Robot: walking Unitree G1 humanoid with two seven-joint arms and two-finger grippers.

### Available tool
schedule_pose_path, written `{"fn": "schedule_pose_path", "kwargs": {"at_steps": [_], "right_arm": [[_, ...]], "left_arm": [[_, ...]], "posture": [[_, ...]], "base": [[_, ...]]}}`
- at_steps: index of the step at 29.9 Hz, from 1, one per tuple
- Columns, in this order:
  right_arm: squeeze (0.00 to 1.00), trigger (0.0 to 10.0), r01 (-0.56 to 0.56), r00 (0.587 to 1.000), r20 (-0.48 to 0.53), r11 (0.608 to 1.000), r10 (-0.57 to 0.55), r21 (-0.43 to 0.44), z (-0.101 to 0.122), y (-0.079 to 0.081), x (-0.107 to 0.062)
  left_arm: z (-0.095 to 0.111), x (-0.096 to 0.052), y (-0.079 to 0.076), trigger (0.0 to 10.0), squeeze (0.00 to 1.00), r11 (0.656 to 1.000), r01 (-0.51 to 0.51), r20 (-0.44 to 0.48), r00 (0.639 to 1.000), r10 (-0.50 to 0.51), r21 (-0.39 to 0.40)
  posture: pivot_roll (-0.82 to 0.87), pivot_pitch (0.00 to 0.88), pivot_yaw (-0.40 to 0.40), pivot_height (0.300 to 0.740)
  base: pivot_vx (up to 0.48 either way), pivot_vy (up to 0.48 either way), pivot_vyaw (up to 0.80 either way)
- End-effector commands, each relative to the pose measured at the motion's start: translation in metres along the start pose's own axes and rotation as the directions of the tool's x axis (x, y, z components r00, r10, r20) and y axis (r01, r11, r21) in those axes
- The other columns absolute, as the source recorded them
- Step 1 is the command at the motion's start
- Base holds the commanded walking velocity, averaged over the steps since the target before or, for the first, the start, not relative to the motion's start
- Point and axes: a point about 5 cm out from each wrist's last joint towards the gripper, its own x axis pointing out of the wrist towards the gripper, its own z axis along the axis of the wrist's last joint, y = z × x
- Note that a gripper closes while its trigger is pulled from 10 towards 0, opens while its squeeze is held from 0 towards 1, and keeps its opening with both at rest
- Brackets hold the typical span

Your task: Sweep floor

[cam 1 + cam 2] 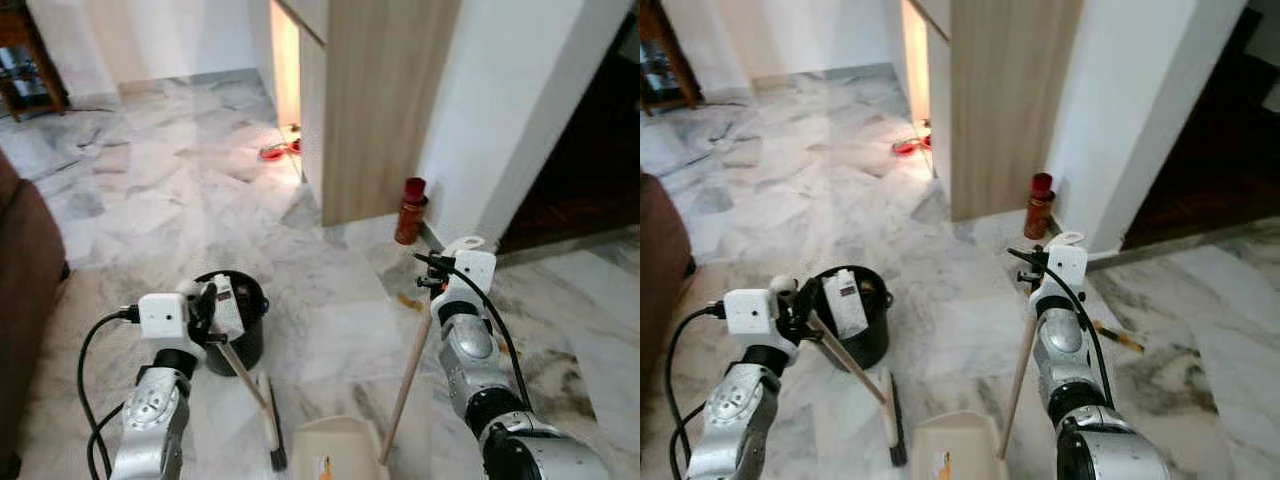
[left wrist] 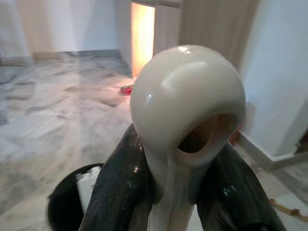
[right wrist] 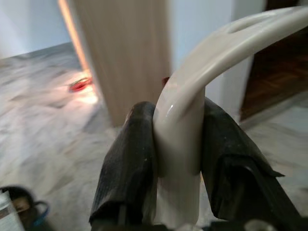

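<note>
In the eye views, the left gripper [image 1: 205,305] clamps the cream knob of a wooden-handled broom [image 1: 248,385], whose stick slants down toward five o'clock to its dark bristle head on the white marble floor [image 1: 150,200]. The right gripper [image 1: 432,275] grips a cream long-handled dustpan [image 1: 400,395], its wooden pole leaning toward seven o'clock to the pan. A black round bin [image 1: 245,315] sits just behind the broom; a red-capped brown bottle [image 1: 410,212] stands at one o'clock beside the wooden cabinet panel [image 1: 375,100]. Left wrist view: black fingers [image 2: 118,192] pinch the knob. Right wrist view: fingers [image 3: 130,163] squeeze the curved cream grip.
</note>
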Motion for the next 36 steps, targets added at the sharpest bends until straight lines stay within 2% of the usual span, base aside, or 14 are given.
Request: {"fn": "schedule_pose_path", "kwargs": {"at_steps": [1, 5, 10, 15, 16, 19, 20, 36], "right_arm": [[0.00, 10.0, 0.001, 0.999, 0.037, 1.000, -0.001, 0.007, 0.0102, 0.0028, 0.0048], [0.00, 10.0, 0.000, 0.999, 0.039, 1.000, 0.000, 0.010, 0.0112, 0.0058, 0.0052], [0.00, 10.0, -0.010, 0.999, 0.044, 1.000, 0.010, 0.000, 0.0123, 0.0084, 0.0057], [0.00, 10.0, -0.009, 0.999, 0.041, 1.000, 0.009, -0.007, 0.0107, 0.0074, 0.0048], [0.00, 10.0, -0.007, 0.999, 0.039, 1.000, 0.008, -0.008, 0.0101, 0.0065, 0.0045], [0.00, 10.0, -0.006, 0.999, 0.037, 1.000, 0.007, -0.011, 0.0098, 0.0060, 0.0045], [0.00, 10.0, -0.007, 0.999, 0.036, 1.000, 0.008, -0.012, 0.0099, 0.0059, 0.0046], [0.00, 10.0, -0.015, 0.999, 0.034, 1.000, 0.016, -0.021, 0.0097, 0.0059, 0.0046]], "left_arm": [[0.0099, 0.0051, -0.0008, 10.0, 0.00, 1.000, 0.002, 0.049, 0.999, -0.002, 0.001], [0.0105, 0.0059, -0.0003, 10.0, 0.00, 1.000, -0.004, 0.049, 0.999, 0.003, 0.012], [0.0107, 0.0066, 0.0009, 10.0, 0.00, 1.000, -0.014, 0.053, 0.998, 0.014, 0.011], [0.0104, 0.0069, 0.0009, 10.0, 0.00, 1.000, -0.014, 0.049, 0.999, 0.013, 0.024], [0.0097, 0.0072, 0.0002, 10.0, 0.00, 0.999, -0.009, 0.043, 0.999, 0.007, 0.053], [0.0097, 0.0082, 0.0003, 10.0, 0.00, 0.999, -0.019, 0.045, 0.999, 0.017, 0.043], [0.0104, 0.0089, 0.0006, 10.0, 0.00, 0.999, -0.027, 0.051, 0.998, 0.026, 0.024], [0.0099, 0.0079, 0.0007, 10.0, 0.00, 0.999, -0.037, 0.055, 0.998, 0.035, 0.034]], "posture": [[0.02, 0.000, 0.028, 0.740], [0.02, 0.000, 0.028, 0.740], [0.02, 0.000, 0.026, 0.740], [0.02, 0.000, 0.022, 0.740], [0.02, 0.000, 0.022, 0.740], [0.02, 0.000, 0.019, 0.740], [0.02, 0.000, 0.019, 0.740], [0.02, 0.000, 0.011, 0.740]], "base": [[0.000, 0.000, -0.80], [0.000, 0.000, -0.80], [0.000, -0.413, -0.80], [0.000, 0.000, -0.80], [0.000, -0.409, -0.80], [0.000, -0.472, -0.80], [0.000, 0.000, -0.80], [0.000, 0.000, -0.80]]}}
